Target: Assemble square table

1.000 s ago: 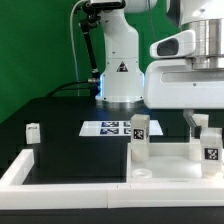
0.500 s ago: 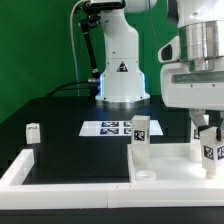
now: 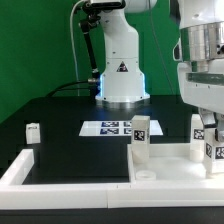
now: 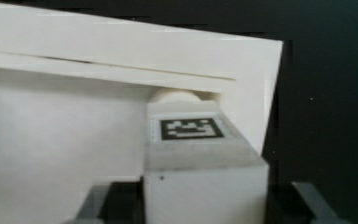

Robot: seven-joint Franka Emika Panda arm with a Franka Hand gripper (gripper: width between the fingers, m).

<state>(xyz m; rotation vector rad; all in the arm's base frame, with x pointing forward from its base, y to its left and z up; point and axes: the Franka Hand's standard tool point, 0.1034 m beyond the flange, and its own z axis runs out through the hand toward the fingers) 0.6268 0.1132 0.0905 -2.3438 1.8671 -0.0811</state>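
The white square table top (image 3: 170,166) lies at the exterior view's lower right, rim up. One tagged leg (image 3: 141,135) stands upright at its far-left corner, and another leg (image 3: 196,133) stands further right. A third tagged leg (image 3: 213,150) stands at the right corner under my gripper (image 3: 207,124). In the wrist view this leg (image 4: 194,135) rises from the top's corner (image 4: 87,110) between my fingers. My gripper (image 4: 211,208) straddles it, one finger (image 4: 119,203) against it, and a dark gap shows on the other side. A fourth small leg (image 3: 33,132) stands loose at the left.
The marker board (image 3: 108,127) lies flat on the black table in front of the robot base (image 3: 120,75). Long white border rails (image 3: 60,178) run along the front and left. A green backdrop is behind.
The gripper's body has shifted toward the exterior view's right and looks narrower, as if turned about the leg. The gripped leg has turned with the gripper; the other legs and table top stay where they were.
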